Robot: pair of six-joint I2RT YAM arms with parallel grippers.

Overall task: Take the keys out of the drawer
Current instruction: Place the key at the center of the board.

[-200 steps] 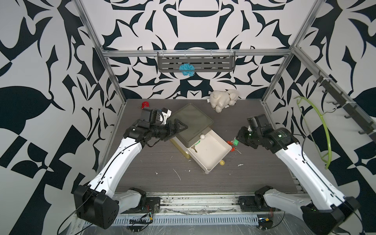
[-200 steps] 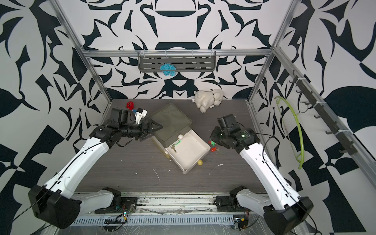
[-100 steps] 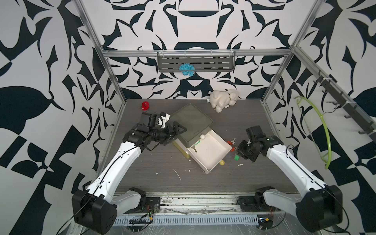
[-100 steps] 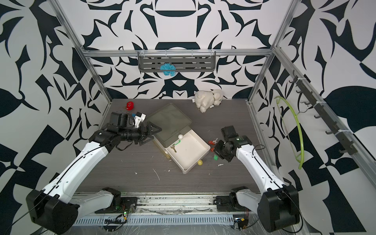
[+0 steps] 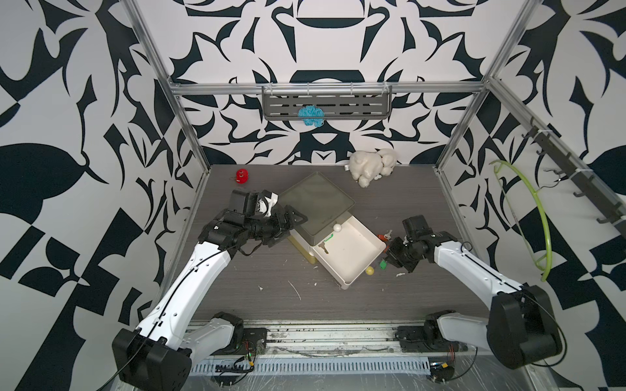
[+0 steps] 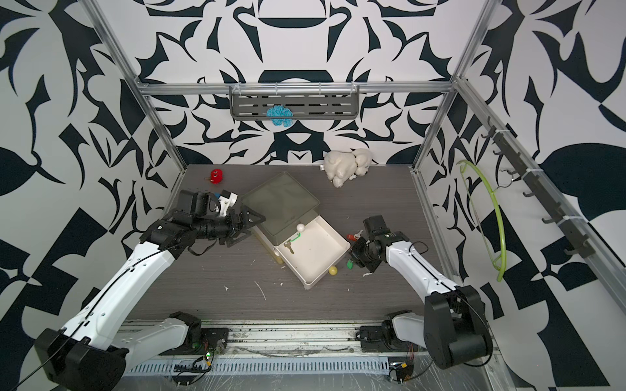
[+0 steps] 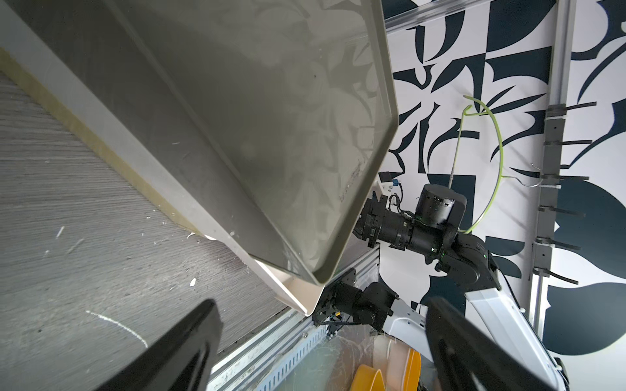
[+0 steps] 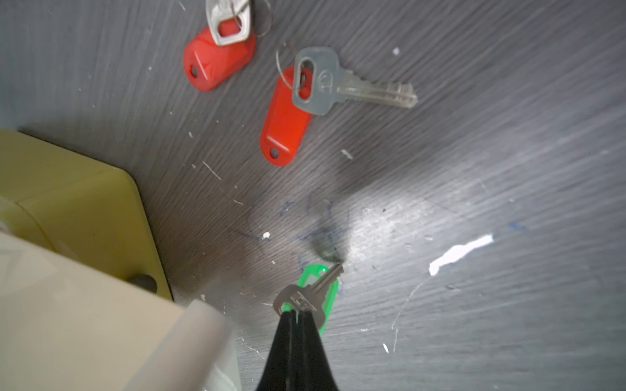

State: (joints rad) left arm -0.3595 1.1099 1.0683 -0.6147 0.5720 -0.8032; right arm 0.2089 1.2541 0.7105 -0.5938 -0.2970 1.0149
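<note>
One red-tagged key (image 8: 228,23) cut off at edge; drawer (image 8: 101,304) blurred.

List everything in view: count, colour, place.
drawer unit: one, olive top, centre of table
drawer: one, white, pulled open
red-tagged keys: two, table beside the drawer
drawer key: one, green tag, in the drawer
held key: one, green tag, in the right gripper
white ball: one, drawer's inner end
yellow ball: one, table by drawer's front
red toy: one, table's back
plush toy: one, white, table's back
blue thing: one, grey shelf, back wall
hanger: one, green, right wall
left gripper: open, at the drawer unit
right gripper: shut on the held key
</note>
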